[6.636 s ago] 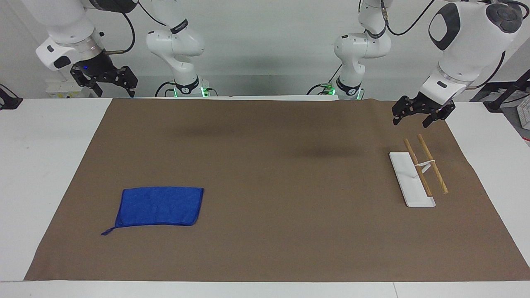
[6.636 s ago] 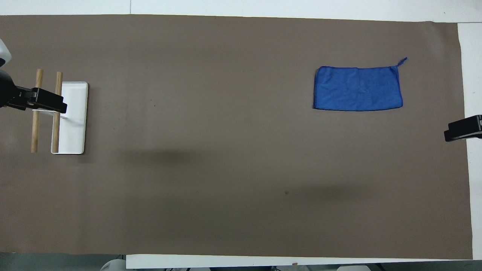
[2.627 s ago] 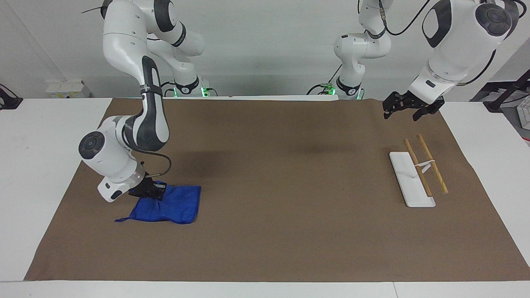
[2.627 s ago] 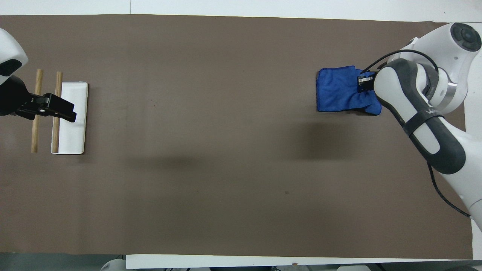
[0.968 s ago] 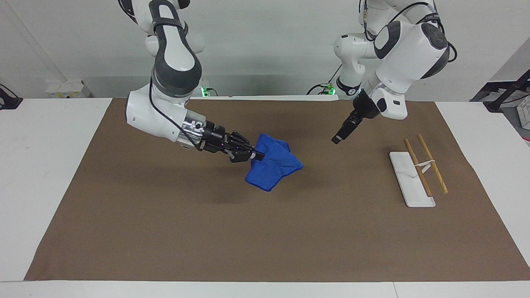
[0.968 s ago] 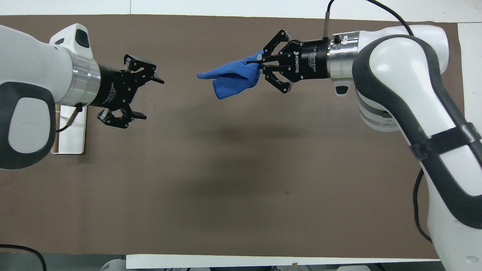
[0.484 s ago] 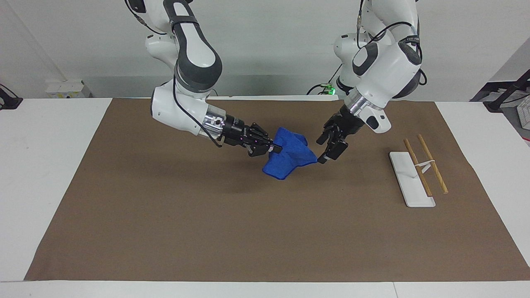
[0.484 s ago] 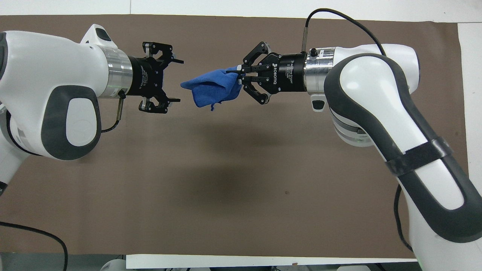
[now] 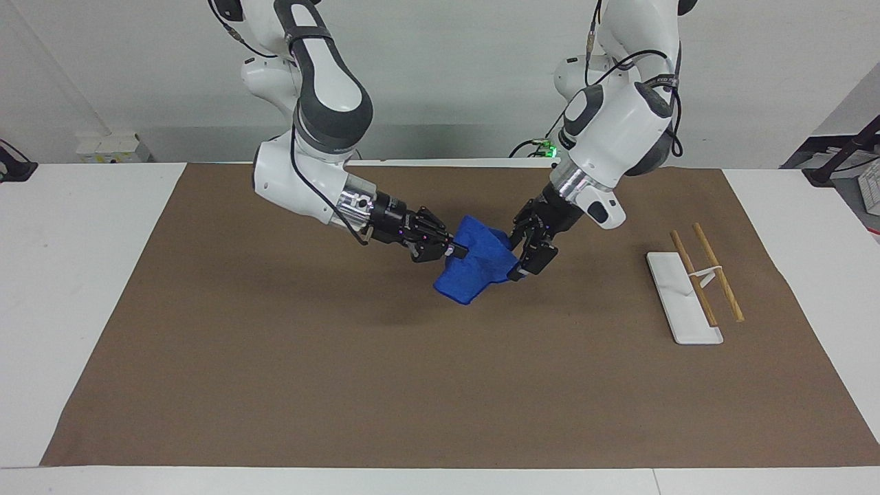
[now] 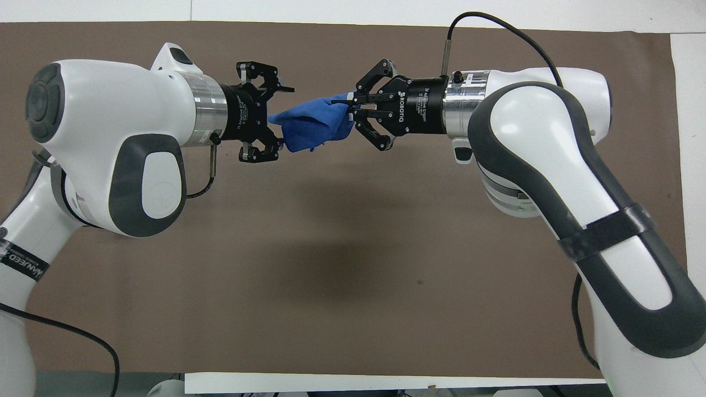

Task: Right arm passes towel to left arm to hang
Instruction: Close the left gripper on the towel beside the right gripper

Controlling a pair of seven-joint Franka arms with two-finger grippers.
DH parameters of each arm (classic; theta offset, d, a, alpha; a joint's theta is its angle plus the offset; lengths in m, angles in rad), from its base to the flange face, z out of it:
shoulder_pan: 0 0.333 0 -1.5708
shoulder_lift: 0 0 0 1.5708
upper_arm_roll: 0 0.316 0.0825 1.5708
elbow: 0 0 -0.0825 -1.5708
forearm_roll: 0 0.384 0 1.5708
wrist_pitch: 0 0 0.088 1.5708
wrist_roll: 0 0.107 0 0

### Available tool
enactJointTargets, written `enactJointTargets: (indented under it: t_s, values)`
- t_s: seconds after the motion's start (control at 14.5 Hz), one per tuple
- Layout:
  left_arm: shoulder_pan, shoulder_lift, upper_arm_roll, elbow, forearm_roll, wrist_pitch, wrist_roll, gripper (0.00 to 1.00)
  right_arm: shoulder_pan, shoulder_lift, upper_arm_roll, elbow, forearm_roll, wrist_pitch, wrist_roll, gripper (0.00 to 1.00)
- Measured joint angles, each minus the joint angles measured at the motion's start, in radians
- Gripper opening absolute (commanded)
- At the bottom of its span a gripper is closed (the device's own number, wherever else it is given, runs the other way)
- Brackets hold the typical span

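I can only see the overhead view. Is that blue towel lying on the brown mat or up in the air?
Observer: In the air. From the facing view, the towel hangs clear of the brown mat, pinched in the right gripper.
Operator: Where would it hang? I see no hanger.
Observer: A small rack with two wooden rods stands at the left arm's end of the table; that arm hides it from you.
Operator: Is the other claw under the towel?
Observer: No. The left gripper slants down, level with the towel's edge.
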Motion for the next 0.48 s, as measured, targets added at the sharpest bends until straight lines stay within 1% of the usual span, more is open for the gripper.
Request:
enactJointTargets:
  t_s: [0.07, 0.14, 0.28, 0.35, 0.48]
  values:
    - [-0.001, 0.005, -0.007, 0.0, 0.0, 0.003, -0.013, 0.84, 0.006, 0.0, 0.0, -0.001, 0.0, 0.007, 0.0, 0.01]
    - [-0.002, 0.008, -0.014, 0.0, 0.0, 0.003, -0.022, 0.79, 0.011, 0.0, 0.0, -0.001, 0.0, 0.01, 0.0, 0.01]
    - [-0.004, 0.013, -0.022, 0.0, 0.0, 0.004, -0.033, 0.65, 0.014, 0.0, 0.0, -0.001, 0.0, 0.011, 0.0, 0.01]
    - [-0.005, 0.015, -0.023, 0.0, 0.0, 0.006, -0.034, 0.61, 0.014, 0.0, 0.0, -0.001, 0.0, 0.011, 0.0, 0.01]
    - [-0.005, 0.017, -0.022, 0.0, 0.0, 0.012, -0.035, 0.6, 0.014, 0.0, -0.001, -0.001, 0.0, 0.011, 0.0, 0.01]
